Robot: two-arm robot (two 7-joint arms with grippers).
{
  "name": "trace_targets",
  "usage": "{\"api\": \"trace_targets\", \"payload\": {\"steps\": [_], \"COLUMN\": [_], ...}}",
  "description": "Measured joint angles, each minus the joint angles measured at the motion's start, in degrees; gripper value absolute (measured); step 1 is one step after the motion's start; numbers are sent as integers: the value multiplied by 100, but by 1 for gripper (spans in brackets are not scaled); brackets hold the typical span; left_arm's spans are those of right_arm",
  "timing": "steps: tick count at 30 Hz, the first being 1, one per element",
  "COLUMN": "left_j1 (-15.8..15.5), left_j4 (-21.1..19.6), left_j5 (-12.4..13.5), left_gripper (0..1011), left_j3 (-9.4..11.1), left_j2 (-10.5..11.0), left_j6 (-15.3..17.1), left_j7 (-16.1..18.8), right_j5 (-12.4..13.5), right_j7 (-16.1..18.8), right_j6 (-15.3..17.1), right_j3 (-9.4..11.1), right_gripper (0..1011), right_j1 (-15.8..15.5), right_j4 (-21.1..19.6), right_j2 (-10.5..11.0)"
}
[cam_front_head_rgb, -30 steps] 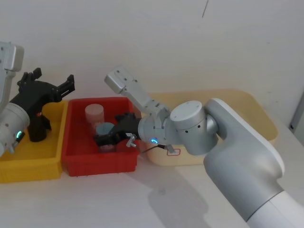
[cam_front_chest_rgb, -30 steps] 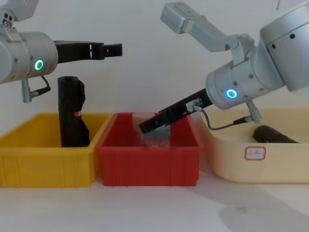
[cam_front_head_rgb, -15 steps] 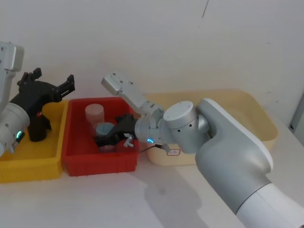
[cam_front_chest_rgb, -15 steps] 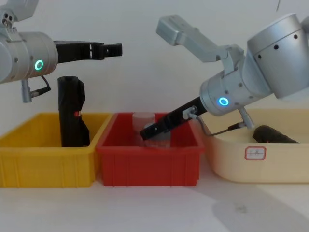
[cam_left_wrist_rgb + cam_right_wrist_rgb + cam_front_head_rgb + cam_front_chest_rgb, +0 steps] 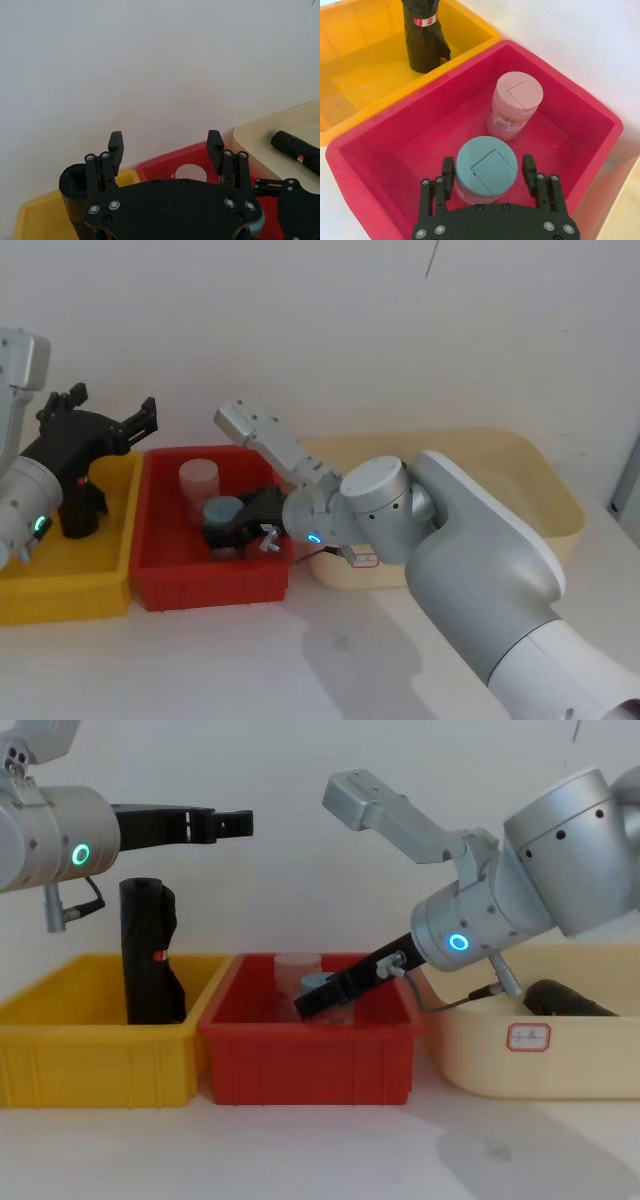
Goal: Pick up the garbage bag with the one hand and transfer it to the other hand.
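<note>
Report on present state, positions referred to the red bin (image 5: 300, 1065).

1. My left pincer (image 5: 112, 405), the one with the green wrist ring, hangs above the yellow bin (image 5: 90, 1060) directly left of the red bin. Its fingers are spread wide and hold nothing. It has not shifted over the past second.

2. My right pincer (image 5: 489, 170), blue ring, is what has changed. Over the past second that arm has sunk lower and drawn leftward into the red bin. Its fingers now stand open on either side of the blue-lidded jar (image 5: 482, 160), not yet closed on it. The pink-lidded jar (image 5: 516, 97) stands just beyond, untouched.

3. The garbage bag (image 5: 565, 999) lies on its side in the cream tub (image 5: 600, 1060) directly right of the red bin. Neither pincer touches it.

4. A taller black roll (image 5: 148, 955) with a small red mark stands upright in the yellow bin, below my left pincer and apart from it.

Finding: the only movement has taken my right pincer towards a jar, away from the bag's side of the red bin. In my judgement the pickup has not begun. The receiving pincer is committed inside the red bin and would have to lift clear before any hand-over. My left pincer would have to cross over the red bin to reach the bag. Risk noted: closing on the jar would occupy the pincer meant to receive.
</note>
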Motion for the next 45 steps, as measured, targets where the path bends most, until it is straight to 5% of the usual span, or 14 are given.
{"api": "trace_targets", "payload": {"steps": [7,25,35,45], "left_j1": [0,0,0,0], "left_j4": [0,0,0,0], "left_j5": [0,0,0,0], "left_gripper": [1001,1001,1001,1001], "left_j3": [0,0,0,0], "left_j2": [0,0,0,0], "left_j6": [0,0,0,0], "left_j7": [0,0,0,0], "right_j5": [12,340,764,1076], "right_j7": [46,278,411,273], "right_j6": [-40,301,618,670], "right_j3": [52,338,851,1393], "right_gripper": [687,687,687,687], "right_j1": [20,-62,-91,40], "right_j4": [76,-368,-966,-1151], "right_j2": [-18,136,319,417]}}
